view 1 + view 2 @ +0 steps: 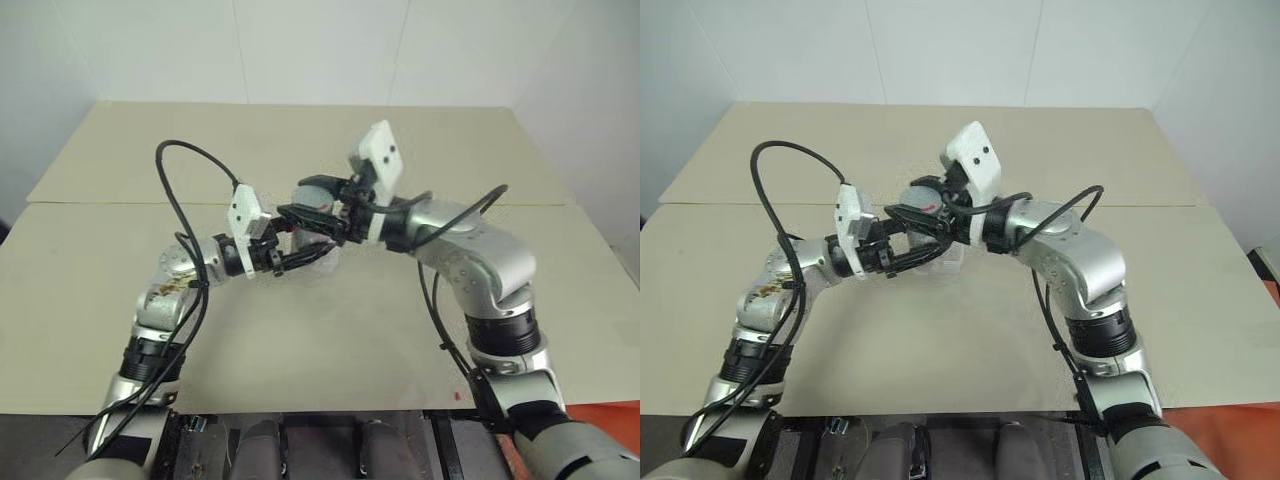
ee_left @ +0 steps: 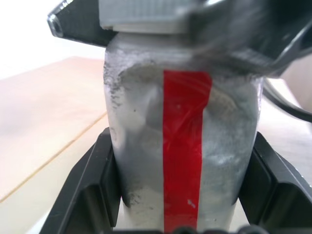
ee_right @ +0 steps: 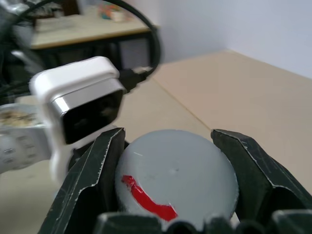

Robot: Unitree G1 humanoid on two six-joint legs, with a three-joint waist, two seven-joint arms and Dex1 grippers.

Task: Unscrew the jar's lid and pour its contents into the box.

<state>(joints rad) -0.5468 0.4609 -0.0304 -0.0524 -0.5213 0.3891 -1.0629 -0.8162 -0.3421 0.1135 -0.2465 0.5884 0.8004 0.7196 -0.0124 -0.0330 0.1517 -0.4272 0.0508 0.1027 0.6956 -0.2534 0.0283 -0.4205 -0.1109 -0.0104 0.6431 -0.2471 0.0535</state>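
Both tools meet above the middle of the surface (image 1: 330, 340); my left tool (image 2: 183, 195) is clamped on the jar (image 2: 183, 146), one black finger pressed against each side of the body, red stripe facing its camera; jar upright, held clear of the surface. My right tool (image 3: 175, 185) is closed on the lid (image 3: 176, 168), fingers bearing on its rim at 9 and 3 o'clock, red mark on the lid's top near 6; lid sits on top of the jar. From the head, the right tool comes in from 3 o'clock, the left from 9, the right one stacked just above the left. The box (image 1: 945, 262) lies on the surface just under the two tools, mostly hidden; contents can't be seen.
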